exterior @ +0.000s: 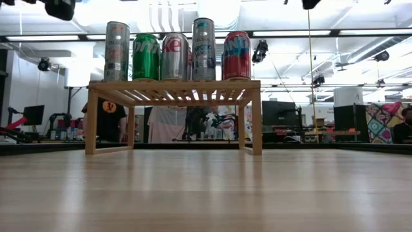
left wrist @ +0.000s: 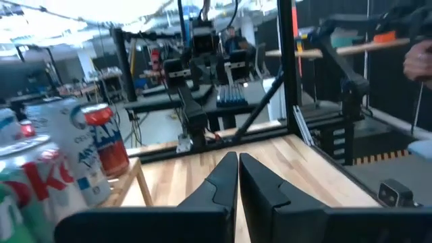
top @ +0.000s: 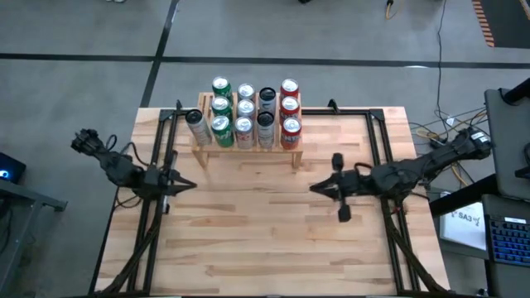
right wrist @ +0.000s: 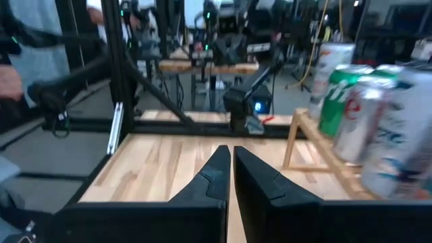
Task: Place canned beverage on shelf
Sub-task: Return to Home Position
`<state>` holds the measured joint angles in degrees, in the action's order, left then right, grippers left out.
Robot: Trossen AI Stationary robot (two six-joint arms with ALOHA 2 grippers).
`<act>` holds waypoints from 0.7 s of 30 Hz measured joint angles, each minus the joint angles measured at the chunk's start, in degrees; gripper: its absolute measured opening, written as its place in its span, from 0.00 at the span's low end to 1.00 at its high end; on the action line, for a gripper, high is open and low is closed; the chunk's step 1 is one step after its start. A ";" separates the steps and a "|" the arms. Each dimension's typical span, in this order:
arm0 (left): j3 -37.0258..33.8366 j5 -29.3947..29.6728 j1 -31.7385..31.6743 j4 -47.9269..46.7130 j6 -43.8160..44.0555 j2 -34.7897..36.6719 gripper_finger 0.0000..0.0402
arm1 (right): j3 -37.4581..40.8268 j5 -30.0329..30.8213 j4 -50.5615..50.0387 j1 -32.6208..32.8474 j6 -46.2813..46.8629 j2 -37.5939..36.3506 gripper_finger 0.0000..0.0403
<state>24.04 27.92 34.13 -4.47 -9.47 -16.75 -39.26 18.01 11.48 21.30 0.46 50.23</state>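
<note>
Two dark robot arms hang high over a pale wooden bench (top: 265, 240), one at each side, and neither carries anything. About a dozen drink cans (top: 245, 108) stand upright in tight rows on a low slatted wooden shelf (exterior: 174, 84) at the far middle of the bench: green, silver, dark and red, with one more silver can at the left end. No can is left on the bare bench boards.

Near the left edge, the left end effector (top: 186, 184) points toward the middle, well apart from the shelf. Its wrist camera shows the two fingers (left wrist: 219, 185) pressed together with nothing between them. On the opposite side, the right end effector (top: 319, 188) points back at it, and its fingers (right wrist: 212, 179) are likewise drawn together and empty.

With every can seemingly shelved, the job looks all but done, and the step in hand appears to be the return to the resting pose. Next, each arm would need to fold back toward its own side, keeping clear of the shelf so that no can gets knocked
</note>
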 joint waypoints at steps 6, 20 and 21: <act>-3.93 0.00 0.00 0.09 -0.62 10.15 0.00 | 6.64 -0.01 1.97 -1.24 -1.27 -11.21 0.02; -10.53 2.69 -0.33 2.04 -2.89 16.77 0.00 | 22.70 -1.40 3.90 -8.73 -1.18 -36.64 0.02; -10.77 2.68 -0.33 1.99 -2.69 16.78 0.00 | 23.80 -2.03 3.87 -8.97 -0.95 -38.27 0.02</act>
<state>13.27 30.61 33.80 -2.48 -12.16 0.03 -15.46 15.98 15.35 12.34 -0.49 11.96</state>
